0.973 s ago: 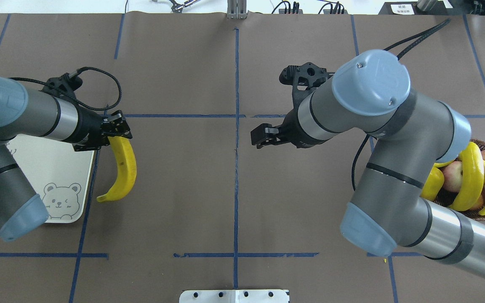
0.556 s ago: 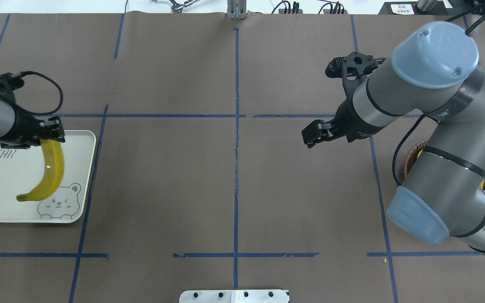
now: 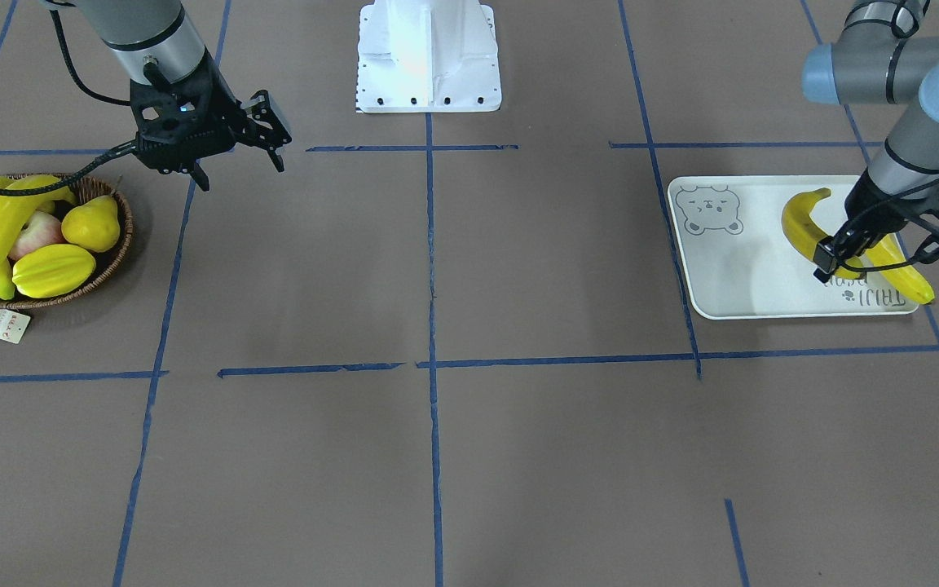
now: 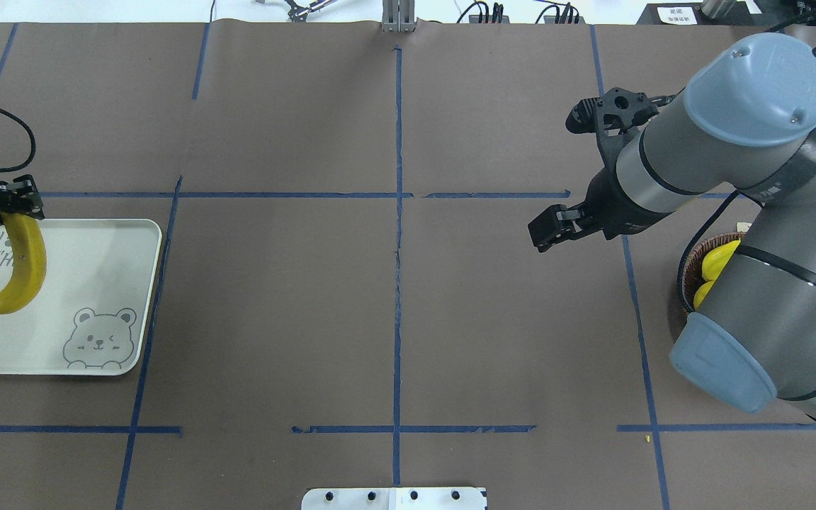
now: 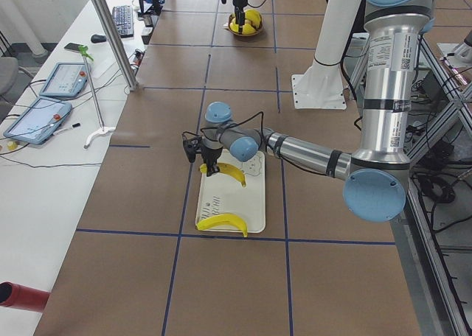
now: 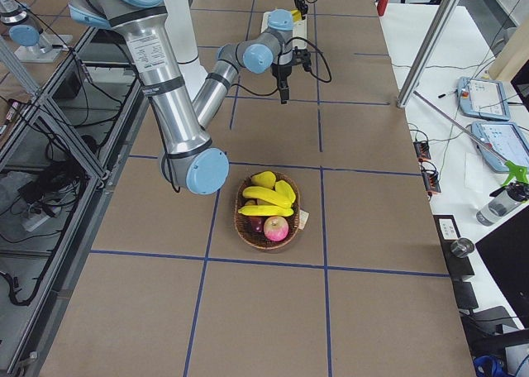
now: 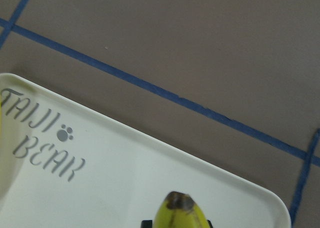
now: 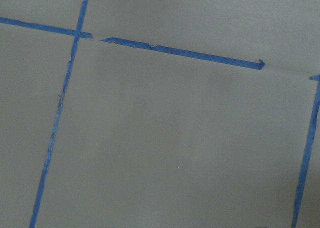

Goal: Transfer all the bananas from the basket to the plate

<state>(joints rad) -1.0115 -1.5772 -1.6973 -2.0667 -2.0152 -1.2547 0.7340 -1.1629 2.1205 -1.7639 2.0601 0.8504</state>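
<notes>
The left gripper (image 4: 17,207), clamped on a banana (image 4: 22,273), had carried it from off the plate (image 4: 96,283) to over its lettered end, so release looked next. The right gripper (image 4: 548,232), jaws apart and empty, had swung toward the basket (image 3: 121,236). The front-facing view showed what the overhead cropped or hid: a second banana (image 3: 908,279) lying on the plate and more bananas (image 3: 1,228) waiting in the basket.

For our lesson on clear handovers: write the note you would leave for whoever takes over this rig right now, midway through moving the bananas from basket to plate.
Left gripper: shut on the held banana, over the plate, not yet released.
Right gripper: open, empty, above the table beside the basket.
Done: the placed banana lies on the plate.
Left: set down the held banana, then move the two basket bananas. The pear and starfruit stay.
</notes>
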